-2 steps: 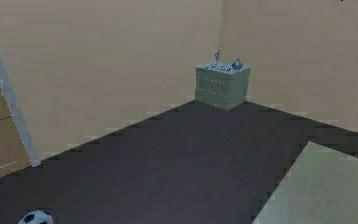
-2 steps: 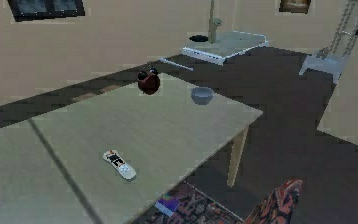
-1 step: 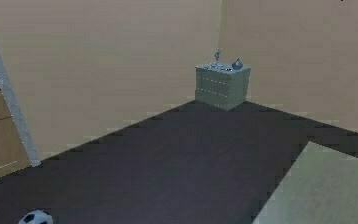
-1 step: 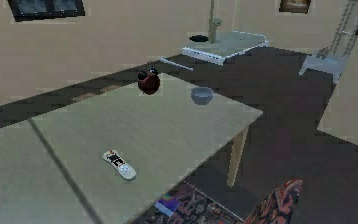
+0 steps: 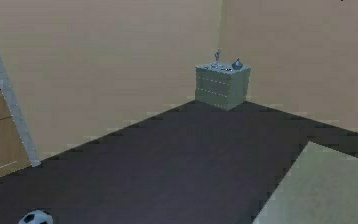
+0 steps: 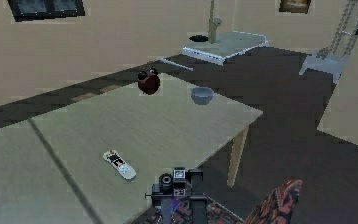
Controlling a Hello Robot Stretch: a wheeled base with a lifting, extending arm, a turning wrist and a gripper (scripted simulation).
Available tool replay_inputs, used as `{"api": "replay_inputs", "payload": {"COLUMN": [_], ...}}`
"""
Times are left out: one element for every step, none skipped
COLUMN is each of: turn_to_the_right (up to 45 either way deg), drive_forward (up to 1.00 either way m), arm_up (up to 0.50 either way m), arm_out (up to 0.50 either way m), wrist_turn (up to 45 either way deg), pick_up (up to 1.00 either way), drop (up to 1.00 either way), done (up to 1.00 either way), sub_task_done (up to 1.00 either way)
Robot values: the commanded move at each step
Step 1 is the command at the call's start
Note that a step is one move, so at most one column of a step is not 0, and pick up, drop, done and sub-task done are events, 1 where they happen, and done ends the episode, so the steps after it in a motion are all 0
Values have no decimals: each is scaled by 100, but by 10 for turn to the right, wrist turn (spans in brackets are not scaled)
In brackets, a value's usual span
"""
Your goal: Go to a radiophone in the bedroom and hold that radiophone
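A small white handset-shaped thing with dark marks (image 6: 119, 165) lies flat on the pale table (image 6: 77, 140), near its front. It may be the radiophone. The gripper (image 6: 171, 192) rises at the arm side view's bottom edge, just right of that white thing, at the table's near edge. The tabletop lies behind its far end, so I cannot tell whether it holds anything. How close it is to the white thing cannot be judged.
A red round thing (image 6: 148, 82) and a grey-blue bowl (image 6: 201, 96) stand farther out on the table. A mattress (image 6: 230, 44), a dark bin (image 6: 197, 38) and a grey frame (image 6: 332, 55) lie beyond. Ahead, a small dresser (image 5: 223, 86) stands in the corner across the dark floor, with a ball (image 5: 34, 216) near the door (image 5: 1, 125).
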Motion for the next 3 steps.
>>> {"api": "replay_inputs", "payload": {"turn_to_the_right": [0, 0, 0], "drive_forward": [0, 0, 0], "arm_up": [0, 0, 0], "arm_out": [0, 0, 0], "wrist_turn": [450, 450, 450], "pick_up": [0, 0, 0], "drop": [0, 0, 0], "done": [0, 0, 0], "sub_task_done": [0, 0, 0]}}
